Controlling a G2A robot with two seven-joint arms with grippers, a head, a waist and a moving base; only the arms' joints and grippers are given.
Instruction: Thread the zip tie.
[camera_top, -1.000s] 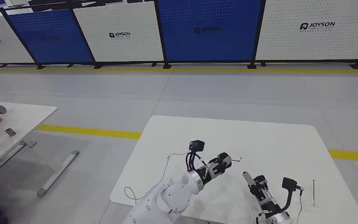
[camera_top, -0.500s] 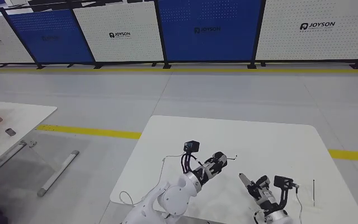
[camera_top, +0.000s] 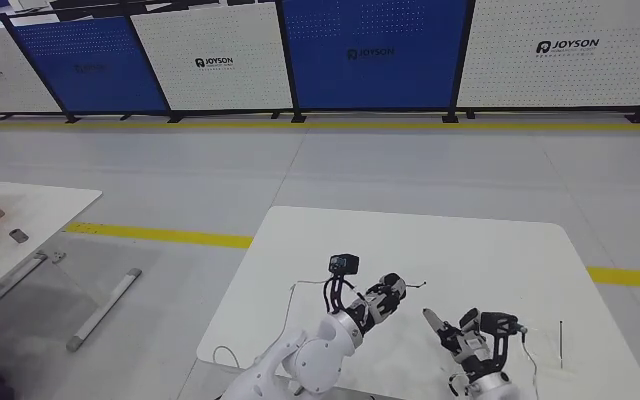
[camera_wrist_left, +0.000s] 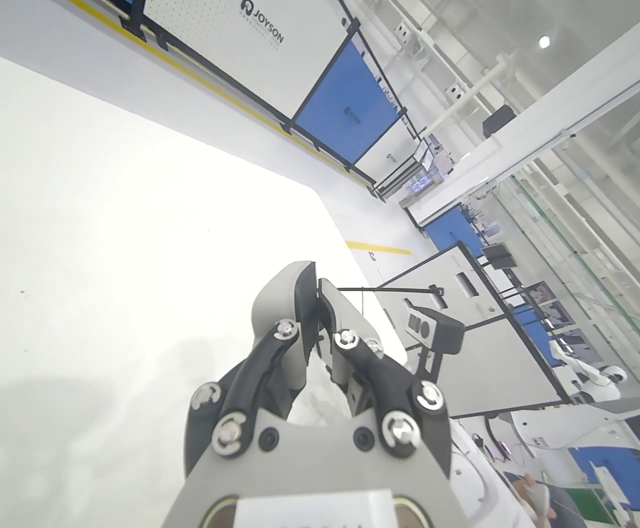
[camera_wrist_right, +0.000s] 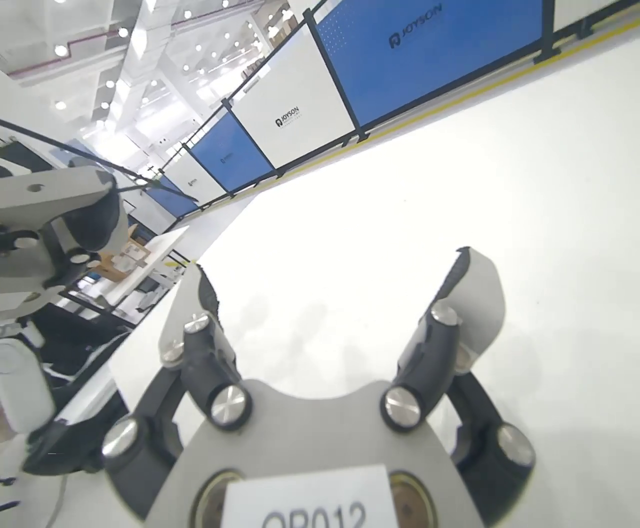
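My left gripper (camera_wrist_left: 318, 289) is shut on a thin black zip tie (camera_wrist_left: 385, 289), which sticks out sideways and ends in its small head. From above, this gripper (camera_top: 392, 287) is over the near middle of the white table (camera_top: 400, 235), with the zip tie (camera_top: 414, 286) pointing toward the other arm. My right gripper (camera_wrist_right: 335, 277) is open and holds nothing, low over the table. In the top view the right gripper (camera_top: 438, 322) is just right of the tie's tip and nearer than it. The right wrist view shows the left gripper (camera_wrist_right: 107, 187) and the zip tie (camera_wrist_right: 142, 181) a short way off.
A second black zip tie (camera_top: 560, 339) lies flat near the table's right edge. The table's near edge is close below both grippers. Bare white tabletop stretches toward the far side. Blue and white panels (camera_top: 370, 50) stand on the floor beyond.
The right arm has shifted left, closer to the left gripper and the tie's tip. The left gripper has drawn slightly left with the zip tie still held.
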